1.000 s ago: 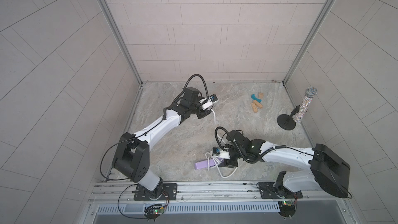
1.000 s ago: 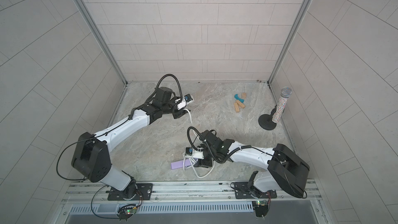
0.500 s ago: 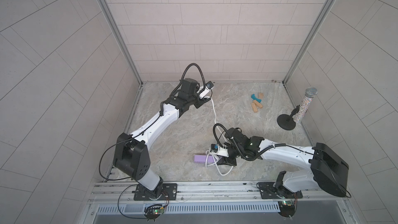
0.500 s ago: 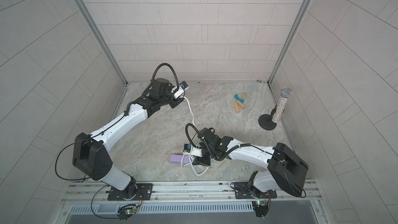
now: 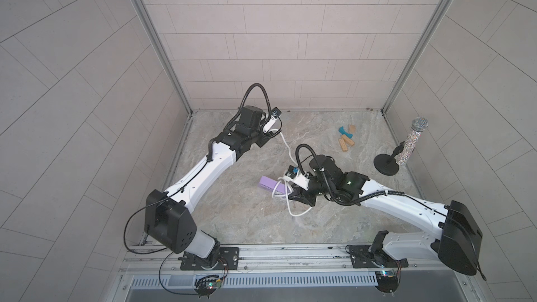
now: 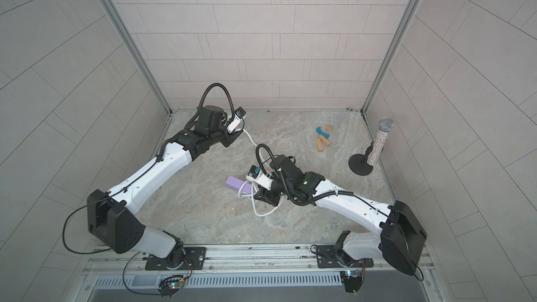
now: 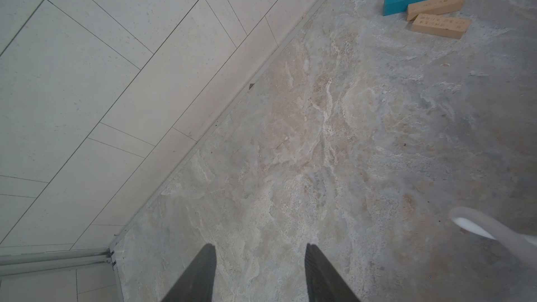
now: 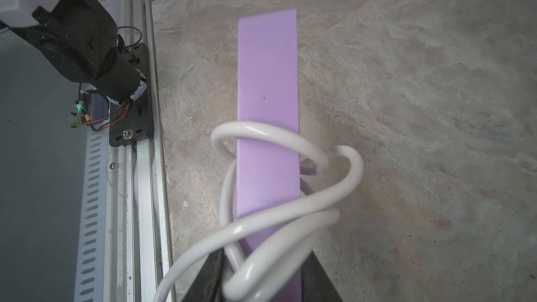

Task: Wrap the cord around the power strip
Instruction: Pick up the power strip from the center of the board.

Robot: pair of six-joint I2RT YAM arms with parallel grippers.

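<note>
The lilac power strip (image 5: 268, 184) (image 6: 235, 183) lies near the floor's middle. My right gripper (image 5: 286, 194) (image 8: 263, 257) is shut on its near end, with loops of the white cord (image 8: 290, 216) bunched between the fingers. About two turns cross the strip (image 8: 267, 82). From there the cord (image 5: 286, 146) (image 6: 249, 136) rises to my left gripper (image 5: 264, 137) by the back wall, which holds its far end. In the left wrist view the fingertips (image 7: 206, 260) stand apart around the left gripper (image 7: 258, 246), and the cord (image 7: 476, 226) passes beside them. The plug is hidden.
Tan wooden blocks (image 5: 345, 143) and a teal block (image 5: 345, 132) lie at the back right. A glittery microphone (image 5: 412, 140) leans on a black stand (image 5: 386, 164) by the right wall. The back wall is close behind the left gripper. A metal rail (image 5: 290, 249) runs along the front.
My left gripper has drawn back toward the back wall, pulling the cord straighter. My right gripper has closed on the strip and carried it away from the front edge.
</note>
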